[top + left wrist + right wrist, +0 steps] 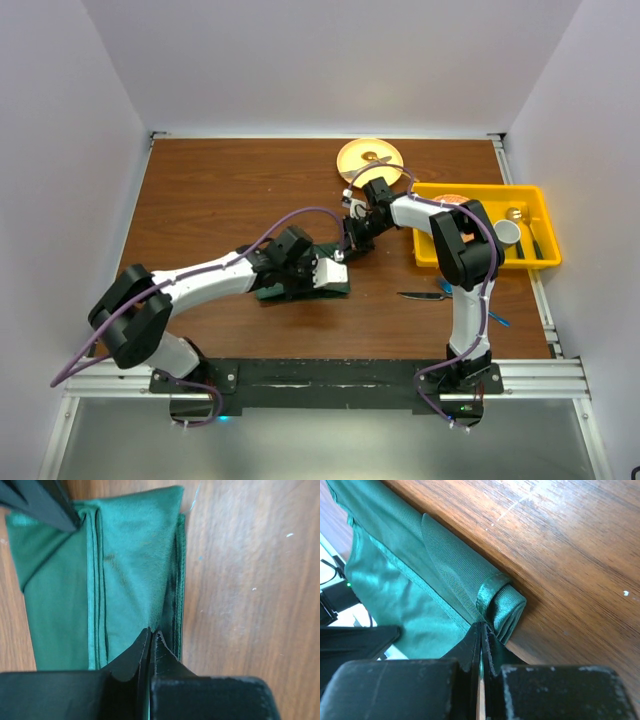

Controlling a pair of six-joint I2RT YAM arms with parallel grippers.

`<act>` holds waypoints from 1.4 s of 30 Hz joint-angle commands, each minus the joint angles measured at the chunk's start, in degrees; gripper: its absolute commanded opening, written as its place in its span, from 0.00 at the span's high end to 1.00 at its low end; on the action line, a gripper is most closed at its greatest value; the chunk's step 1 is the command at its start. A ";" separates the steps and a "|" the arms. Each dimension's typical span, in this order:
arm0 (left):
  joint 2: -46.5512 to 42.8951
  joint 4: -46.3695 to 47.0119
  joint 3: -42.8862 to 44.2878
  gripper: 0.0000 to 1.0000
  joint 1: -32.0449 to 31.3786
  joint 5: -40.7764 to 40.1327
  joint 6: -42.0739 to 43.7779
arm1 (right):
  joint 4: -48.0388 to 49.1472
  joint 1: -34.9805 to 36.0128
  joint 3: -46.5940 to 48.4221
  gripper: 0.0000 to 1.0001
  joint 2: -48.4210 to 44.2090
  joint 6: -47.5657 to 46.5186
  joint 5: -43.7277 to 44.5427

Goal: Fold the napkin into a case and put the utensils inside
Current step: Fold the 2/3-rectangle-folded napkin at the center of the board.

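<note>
The dark green napkin lies folded into a narrow strip on the wooden table, mostly hidden under my left arm. In the left wrist view its layered folds run away from my left gripper, which is shut on a raised fold at the near end. My left gripper and right gripper meet over the strip. My right gripper is shut on the napkin beside its rolled corner. The knife and the blue fork lie to the right, the fork partly behind my right arm.
A yellow plate sits at the back centre. A yellow tray at the right holds a grey cup and metal cutlery. White walls close in the table on three sides.
</note>
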 commanded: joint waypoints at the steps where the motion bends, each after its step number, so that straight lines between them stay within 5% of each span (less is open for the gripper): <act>1: 2.56 -5.25 5.53 1.00 1.87 7.68 -0.45 | -0.36 -0.99 -1.85 1.00 3.56 -5.93 14.71; 4: 3.71 -4.99 5.37 1.00 2.57 7.33 -0.01 | -0.44 -0.99 -1.85 1.00 3.74 -6.19 14.88; 10: 1.43 0.54 -2.63 0.68 1.35 3.47 2.01 | -0.53 -0.98 -1.85 1.00 3.74 -6.46 14.79; 17: 5.54 3.89 -6.32 0.63 -2.52 -2.42 1.75 | -0.53 -0.99 -1.59 1.00 4.26 -6.63 14.71; 21: 8.01 4.68 -7.21 0.71 -2.79 -3.56 1.48 | -0.71 -0.99 -1.42 1.00 4.35 -7.25 14.79; 25: 9.33 3.10 -7.30 0.99 -2.79 -2.95 2.54 | -0.88 -0.99 -1.68 1.00 4.00 -7.60 14.62; 32: 6.09 -5.42 0.25 1.00 -1.74 8.71 0.70 | -1.67 -0.55 -1.85 1.00 2.86 -10.06 14.44; 42: 10.29 -17.02 13.35 1.00 9.42 23.67 0.52 | -1.94 -0.28 -1.59 1.00 2.86 -11.55 14.53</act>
